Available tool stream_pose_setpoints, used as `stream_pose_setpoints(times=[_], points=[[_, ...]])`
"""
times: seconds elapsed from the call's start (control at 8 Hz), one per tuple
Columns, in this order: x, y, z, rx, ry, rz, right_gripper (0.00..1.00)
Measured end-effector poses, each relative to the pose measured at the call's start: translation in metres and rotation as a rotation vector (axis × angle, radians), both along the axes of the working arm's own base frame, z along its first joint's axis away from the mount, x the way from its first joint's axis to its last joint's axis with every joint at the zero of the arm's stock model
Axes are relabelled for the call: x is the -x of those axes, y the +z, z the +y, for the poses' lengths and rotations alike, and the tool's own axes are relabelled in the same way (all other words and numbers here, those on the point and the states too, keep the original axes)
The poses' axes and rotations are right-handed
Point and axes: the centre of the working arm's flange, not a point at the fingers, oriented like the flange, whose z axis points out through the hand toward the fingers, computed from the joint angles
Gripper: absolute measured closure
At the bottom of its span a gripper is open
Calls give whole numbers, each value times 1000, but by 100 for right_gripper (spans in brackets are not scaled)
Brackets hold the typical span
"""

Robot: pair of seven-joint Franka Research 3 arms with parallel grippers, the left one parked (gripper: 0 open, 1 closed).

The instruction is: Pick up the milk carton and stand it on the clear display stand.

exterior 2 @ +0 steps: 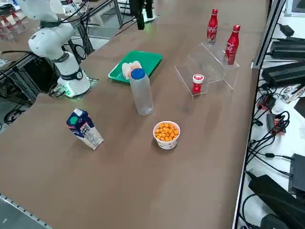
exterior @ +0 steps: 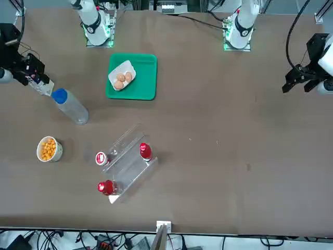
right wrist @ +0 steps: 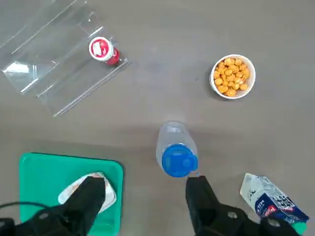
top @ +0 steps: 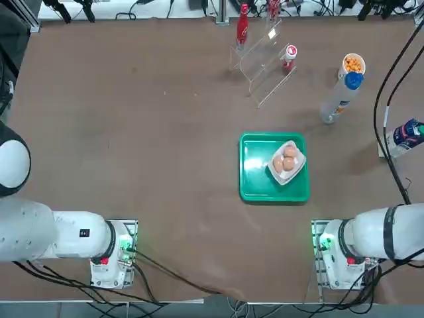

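The milk carton (exterior 2: 85, 129), white with a dark blue top, stands on the table near the robot's right edge; it also shows in the top view (top: 405, 136) and the wrist view (right wrist: 273, 199). The clear display stand (top: 265, 63) sits at the far side, with two slim red bottles (exterior 2: 232, 43) and a small red-capped bottle (right wrist: 103, 50) on its tiers. My right gripper (right wrist: 145, 196) hangs open high above the table, holding nothing. The carton lies outside its fingers (right wrist: 202, 196), off to one side. In the front view the gripper (exterior: 28, 70) hovers close to the carton (exterior: 44, 87).
A tall clear bottle with a blue cap (top: 339, 99) stands between the carton and the stand. A cup of orange snacks (top: 353, 64) is beside it. A green tray (top: 255, 189) holding a dish of eggs (top: 287, 161) lies mid-table.
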Motion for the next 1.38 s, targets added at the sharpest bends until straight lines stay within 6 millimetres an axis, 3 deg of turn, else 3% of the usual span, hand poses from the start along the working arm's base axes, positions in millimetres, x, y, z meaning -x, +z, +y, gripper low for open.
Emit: stream_pose_setpoints(times=[0.25, 0.5, 0.75, 1.38], points=[[3, -8, -15, 16, 122, 36, 0], [10, -27, -58, -1, 273, 79, 0], [23, -54, -103, -22, 376, 92, 0], [69, -128, -186, -34, 652, 45, 0]])
